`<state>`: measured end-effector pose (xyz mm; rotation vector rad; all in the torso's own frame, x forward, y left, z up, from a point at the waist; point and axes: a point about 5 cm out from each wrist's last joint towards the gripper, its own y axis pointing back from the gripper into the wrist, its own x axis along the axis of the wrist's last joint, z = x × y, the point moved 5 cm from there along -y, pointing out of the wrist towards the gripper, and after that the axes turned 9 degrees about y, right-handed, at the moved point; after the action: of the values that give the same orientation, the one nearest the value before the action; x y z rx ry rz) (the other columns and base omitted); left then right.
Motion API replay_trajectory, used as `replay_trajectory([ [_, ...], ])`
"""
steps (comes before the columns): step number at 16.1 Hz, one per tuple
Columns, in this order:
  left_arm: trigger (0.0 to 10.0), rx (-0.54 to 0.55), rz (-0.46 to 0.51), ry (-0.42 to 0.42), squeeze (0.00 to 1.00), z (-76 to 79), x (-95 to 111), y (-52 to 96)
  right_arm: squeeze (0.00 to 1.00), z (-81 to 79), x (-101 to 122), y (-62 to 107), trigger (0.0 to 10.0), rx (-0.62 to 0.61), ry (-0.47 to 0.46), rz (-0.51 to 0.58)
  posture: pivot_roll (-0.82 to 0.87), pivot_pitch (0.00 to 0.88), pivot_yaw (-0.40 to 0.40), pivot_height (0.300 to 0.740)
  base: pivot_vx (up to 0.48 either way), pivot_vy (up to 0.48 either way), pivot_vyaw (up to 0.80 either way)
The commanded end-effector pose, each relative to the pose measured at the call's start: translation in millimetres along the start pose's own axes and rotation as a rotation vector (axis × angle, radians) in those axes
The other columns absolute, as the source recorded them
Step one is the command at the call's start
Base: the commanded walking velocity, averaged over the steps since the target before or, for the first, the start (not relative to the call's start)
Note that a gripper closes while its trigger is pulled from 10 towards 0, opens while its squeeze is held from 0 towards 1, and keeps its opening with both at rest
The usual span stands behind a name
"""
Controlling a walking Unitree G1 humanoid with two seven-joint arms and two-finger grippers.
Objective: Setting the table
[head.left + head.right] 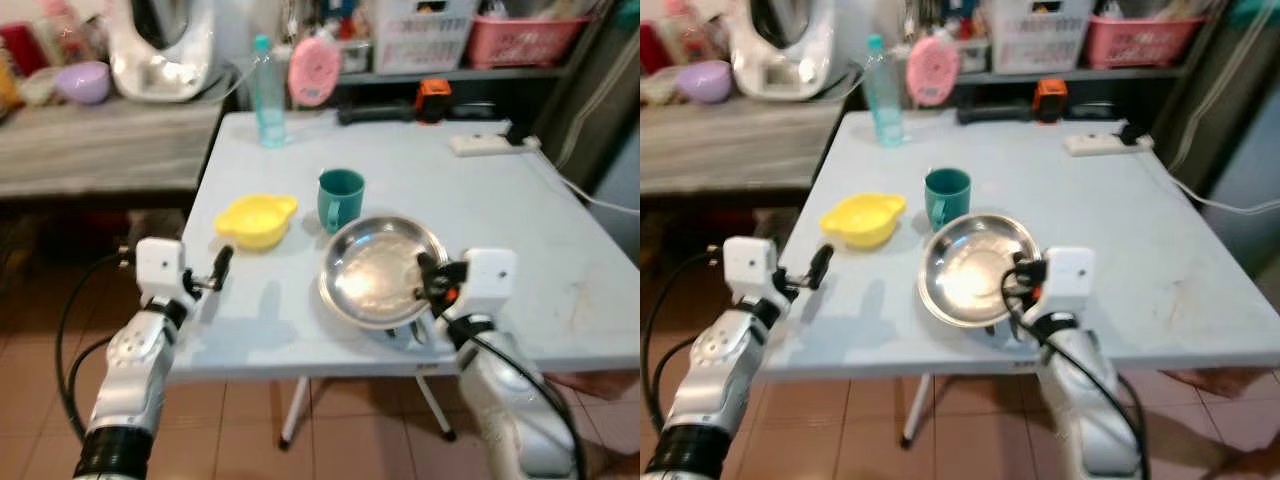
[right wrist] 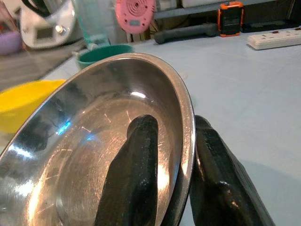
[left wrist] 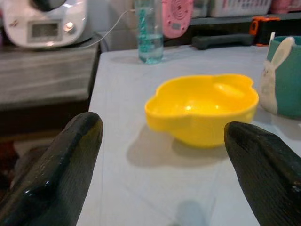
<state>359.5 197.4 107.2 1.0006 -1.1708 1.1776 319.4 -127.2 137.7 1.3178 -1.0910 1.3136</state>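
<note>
Right gripper (image 1: pixel 432 280) pinches rim of shiny metal plate (image 1: pixel 375 275): one finger inside, one outside, squeezed tight. Plate tilted, lifted a bit over near edge of pale blue table (image 1: pixel 520 220). Green cup (image 1: pixel 340 198) just behind plate. Yellow bowl (image 1: pixel 256 220) beside cup, on robot's left. Left gripper (image 1: pixel 219 268) at table's left edge, fingers (image 3: pixel 61 165) wide apart, holds nothing, yellow bowl just ahead of it. Water bottle (image 1: pixel 268 92) far back on table

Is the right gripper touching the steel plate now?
Touching. In the right wrist view the right gripper pinches the steel plate rim, one finger inside, one outside.
</note>
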Motion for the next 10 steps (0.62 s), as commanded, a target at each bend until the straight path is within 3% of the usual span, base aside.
replay_trajectory([
  [1, 10.0, -0.021, 0.003, -0.017, 0.0, 5.6, 3.4, -4.2, 0.0, 4.9, 14.1, 1.5, 10.0, -0.016, 0.013, 0.06, -0.11, 0.018, 0.07, 0.74, 0.0, 0.442, 0.0],
  [10, 10.0, -0.005, 0.01, -0.02, 0.0, 4.1, 3.7, -3.6, 0.0, -4.1, 19.9, 1.1, 10.0, 0.044, 0.055, 0.097, -0.1, 0.014, 0.067, 0.74, 0.0, 0.477, 0.0],
])
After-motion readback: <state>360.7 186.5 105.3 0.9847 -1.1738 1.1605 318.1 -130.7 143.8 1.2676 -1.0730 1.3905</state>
